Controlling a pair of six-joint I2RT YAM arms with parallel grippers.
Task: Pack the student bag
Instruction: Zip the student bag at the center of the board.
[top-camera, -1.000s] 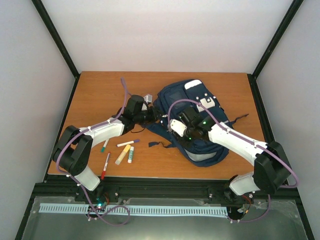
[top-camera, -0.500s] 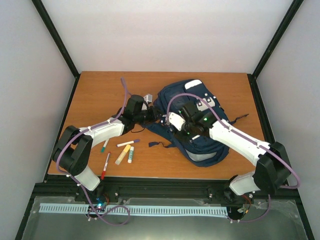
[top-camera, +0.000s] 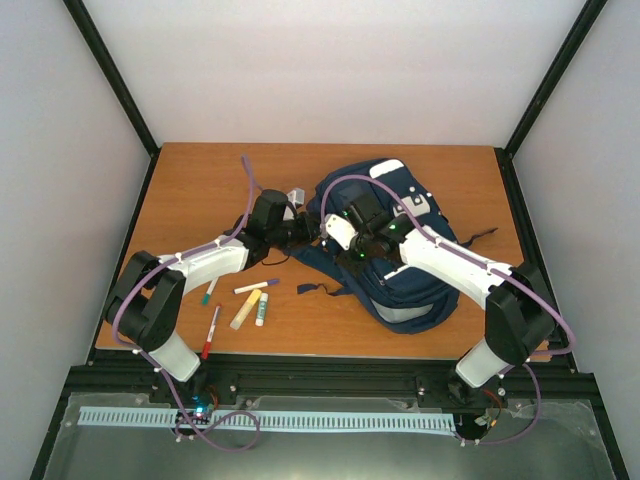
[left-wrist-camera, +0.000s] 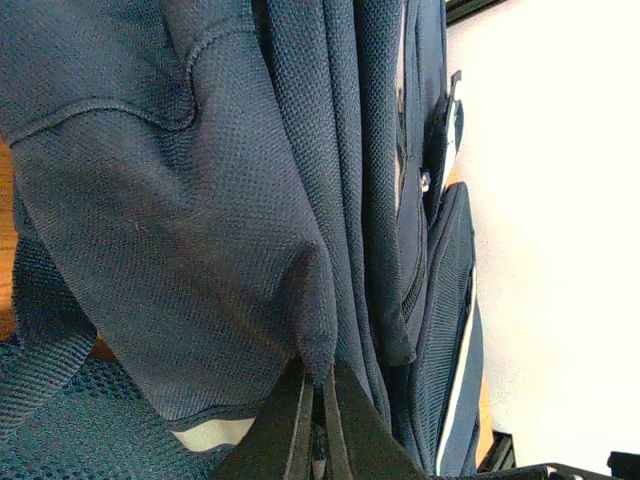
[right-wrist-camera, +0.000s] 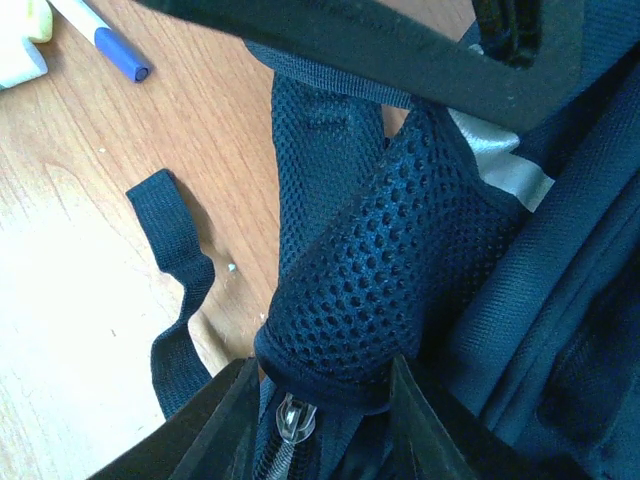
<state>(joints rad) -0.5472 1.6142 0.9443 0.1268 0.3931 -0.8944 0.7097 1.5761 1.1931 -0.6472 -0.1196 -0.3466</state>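
Your student bag (top-camera: 405, 298) lies right of centre in the top view, on the table (top-camera: 200, 180). The left gripper (left-wrist-camera: 318, 388) is clenched on a raised fold of navy fabric at the bag's left edge, probably to steady the bag against a pull. At the bottom of the right wrist view, the right gripper (right-wrist-camera: 325, 405) has its fingers parted on either side of the zipper pull (right-wrist-camera: 290, 415), below the mesh strap (right-wrist-camera: 390, 270). It clamps nothing, and is likely lining up on that pull. The pens (top-camera: 252, 287) lie at lower left, unpacked.
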